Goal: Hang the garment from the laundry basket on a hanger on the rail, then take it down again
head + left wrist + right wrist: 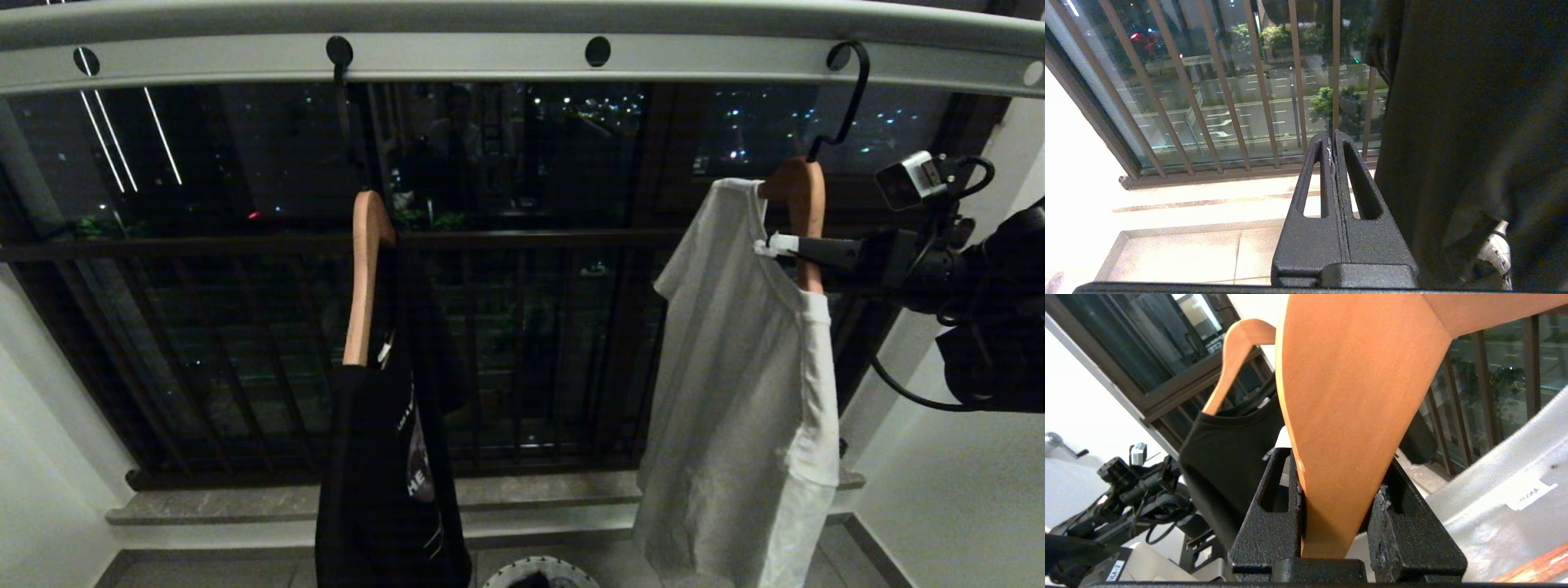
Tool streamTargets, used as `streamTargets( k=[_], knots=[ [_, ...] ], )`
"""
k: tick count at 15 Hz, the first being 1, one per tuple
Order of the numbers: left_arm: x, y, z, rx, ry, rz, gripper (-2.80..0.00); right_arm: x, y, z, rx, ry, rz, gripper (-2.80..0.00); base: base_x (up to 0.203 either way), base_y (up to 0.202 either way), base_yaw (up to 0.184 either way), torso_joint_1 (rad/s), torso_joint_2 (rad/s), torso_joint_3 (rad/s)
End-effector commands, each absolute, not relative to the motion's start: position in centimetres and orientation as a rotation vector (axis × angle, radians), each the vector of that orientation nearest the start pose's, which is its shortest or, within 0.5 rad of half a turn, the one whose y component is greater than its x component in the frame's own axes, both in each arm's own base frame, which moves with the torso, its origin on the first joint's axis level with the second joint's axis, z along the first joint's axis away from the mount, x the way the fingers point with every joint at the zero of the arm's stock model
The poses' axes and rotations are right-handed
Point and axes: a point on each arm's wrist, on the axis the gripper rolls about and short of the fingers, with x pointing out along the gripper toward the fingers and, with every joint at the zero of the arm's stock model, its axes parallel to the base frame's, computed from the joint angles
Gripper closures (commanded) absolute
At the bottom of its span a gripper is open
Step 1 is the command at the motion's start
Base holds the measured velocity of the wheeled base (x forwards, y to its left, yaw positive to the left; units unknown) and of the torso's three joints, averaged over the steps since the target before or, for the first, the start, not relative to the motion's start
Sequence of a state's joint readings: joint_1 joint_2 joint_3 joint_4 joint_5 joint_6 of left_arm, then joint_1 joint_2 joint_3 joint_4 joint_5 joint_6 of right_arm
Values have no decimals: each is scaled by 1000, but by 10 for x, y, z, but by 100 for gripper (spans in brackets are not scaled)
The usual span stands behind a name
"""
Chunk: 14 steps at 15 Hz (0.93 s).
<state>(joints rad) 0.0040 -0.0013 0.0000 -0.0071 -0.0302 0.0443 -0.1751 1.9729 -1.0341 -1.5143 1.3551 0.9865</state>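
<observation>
White garment (739, 384): on wooden hanger (804, 216), hook at rail (522, 57) hole, not yet seated | right gripper (775, 245): jaws clamped on hanger | left gripper (1333, 141): jaws together, beside black garment (384, 474) | laundry basket (539, 572): floor below.

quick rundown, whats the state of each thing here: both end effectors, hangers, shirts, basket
right end effector: shut on the wooden hanger, up by the rail
left end effector: shut, empty, low beside the black shirt
wooden hanger: hook at a hole of the rail, not yet seated, white shirt on it
white shirt: hanging
second hanger: on the rail, carries the black shirt
laundry basket: on the floor, only its rim visible
</observation>
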Motion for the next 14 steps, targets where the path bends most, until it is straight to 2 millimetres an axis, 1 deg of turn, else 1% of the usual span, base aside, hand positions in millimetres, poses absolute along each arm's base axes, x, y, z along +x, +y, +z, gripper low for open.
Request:
streamTargets(
  k=[1, 7, 14],
  knots=[
    [-23, -1, 75, 45, -7, -26, 0, 355, -40, 222, 440, 163, 1225, 0, 0, 0, 0, 0, 0, 0],
    [-23, -1, 75, 43, -7, -26, 0, 365, -41, 210, 459, 183, 1221, 0, 0, 0, 0, 0, 0, 0],
    [-23, -1, 75, 43, -7, -26, 0, 366, -40, 208, 463, 187, 1224, 0, 0, 0, 0, 0, 0, 0]
  ],
)
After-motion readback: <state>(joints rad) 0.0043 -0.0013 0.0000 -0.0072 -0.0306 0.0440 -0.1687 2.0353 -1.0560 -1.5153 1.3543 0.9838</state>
